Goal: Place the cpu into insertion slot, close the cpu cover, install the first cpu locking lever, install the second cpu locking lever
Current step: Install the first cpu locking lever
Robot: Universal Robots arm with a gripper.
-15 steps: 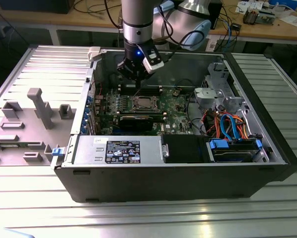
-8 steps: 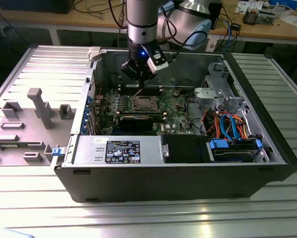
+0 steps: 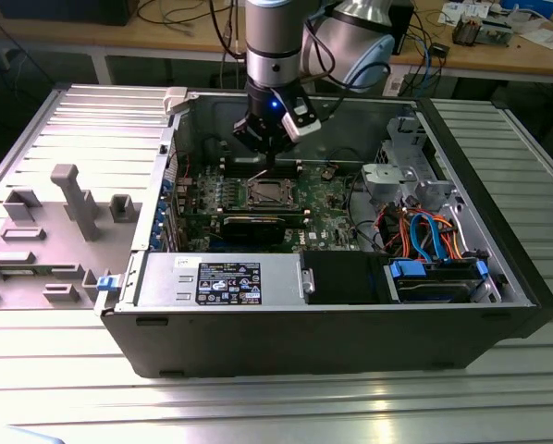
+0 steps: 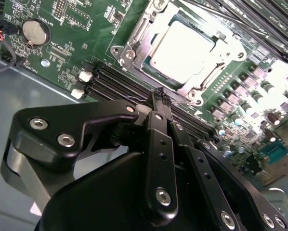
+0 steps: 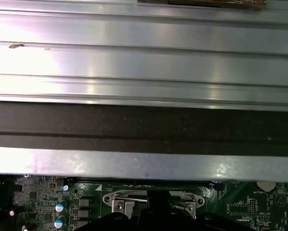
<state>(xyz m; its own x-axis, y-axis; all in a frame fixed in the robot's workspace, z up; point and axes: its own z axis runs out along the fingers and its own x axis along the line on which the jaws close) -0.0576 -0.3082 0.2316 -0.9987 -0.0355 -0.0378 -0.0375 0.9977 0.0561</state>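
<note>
Hand: fingers closed together, holding nothing, poised just beside the insertion slot's edge, above the memory slots. Cpu: seated in slot, cpu cover framing it.

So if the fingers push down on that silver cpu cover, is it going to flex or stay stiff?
The cpu cover is a thin metal frame with a large window, so it probably flexes slightly. It lies flat around the cpu, so sideways sliding seems unlikely.
</note>
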